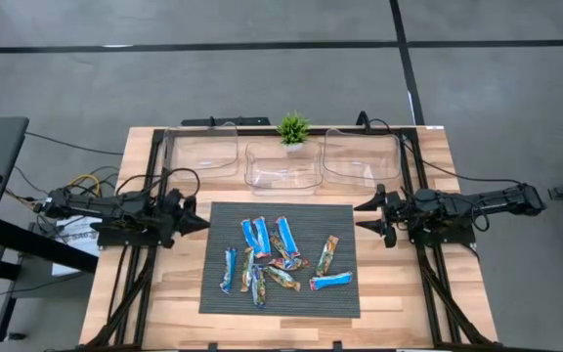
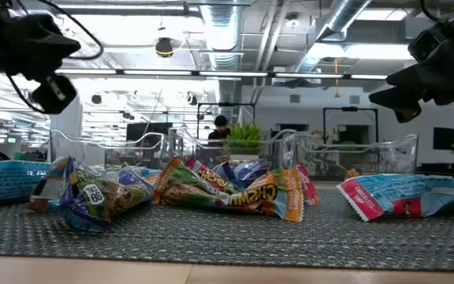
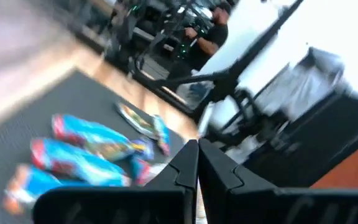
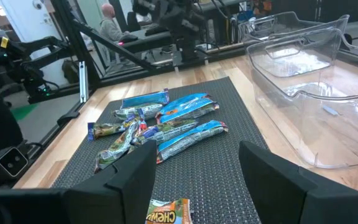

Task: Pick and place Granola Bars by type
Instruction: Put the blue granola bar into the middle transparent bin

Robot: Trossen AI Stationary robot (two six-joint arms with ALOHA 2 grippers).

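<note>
On the wooden tabletop (image 1: pixel 164 303), a dark mat (image 1: pixel 340 220) carries scattered granola bars (image 1: pixel 272 256), one reading "CHEWY"; three clear bins (image 1: pixel 281 161) and a small plant (image 1: pixel 292 128) line the far edge. The left gripper (image 1: pixel 201 223) is pressed together, the right gripper (image 1: pixel 362 217) spread, both empty.

Granola Bars (image 1: pixel 280 256) scattered on mat (image 1: pixel 340 301) mid-table, three bins (image 1: pixel 283 163) behind, plant (image 1: pixel 292 128) behind middle bin

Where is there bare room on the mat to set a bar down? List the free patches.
Free: the mat's back strip, between the bars and the bins; its right edge, past the bar lying apart; its left edge. Crowded: the middle, where bars overlap. All three bins are empty. Both tools, left and right, hover beside the mat.
</note>
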